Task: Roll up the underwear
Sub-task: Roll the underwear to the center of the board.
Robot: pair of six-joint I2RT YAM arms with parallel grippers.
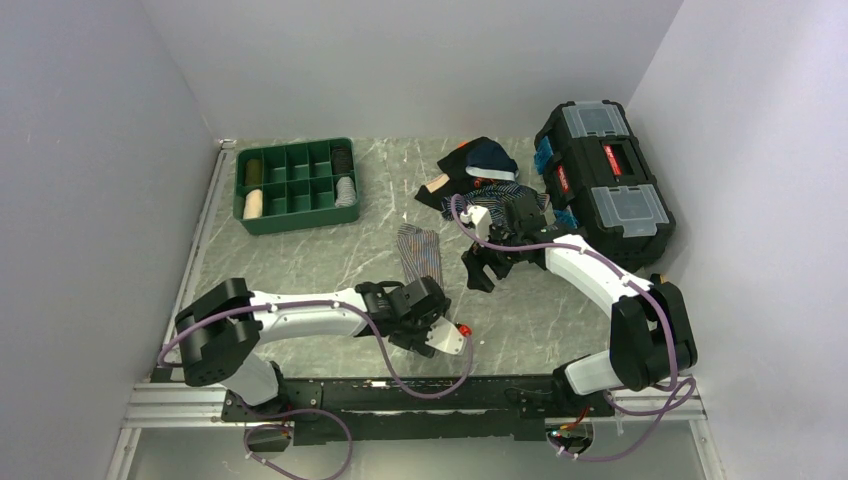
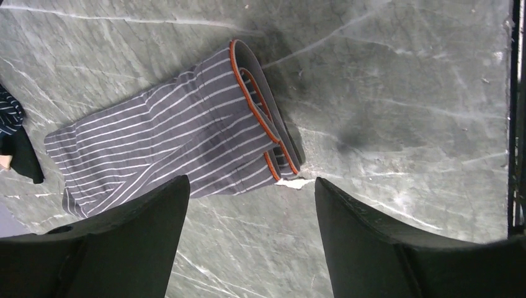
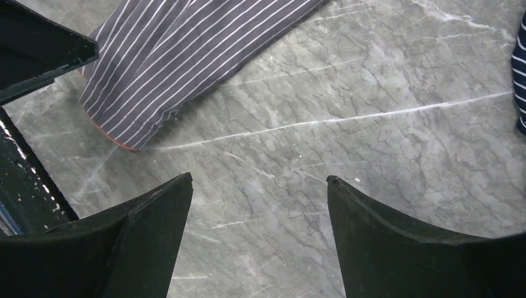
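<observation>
The underwear (image 1: 420, 250) lies as a narrow strip on the table (image 1: 300, 255). The left gripper (image 1: 405, 300) hovers by its near end, and the right gripper (image 1: 487, 268) is just to its right. Farther back are a green tray (image 1: 297, 186), dark clothes (image 1: 482, 166) and a toolbox (image 1: 605, 185).

underwear (image 3: 186, 56) cut off by right wrist view's edge, tray (image 1: 300, 223) contents indistinct

Green divided tray (image 1: 300, 223) far left; dark garment pile (image 1: 487, 160) just beside black toolbox (image 1: 610, 185)
</observation>
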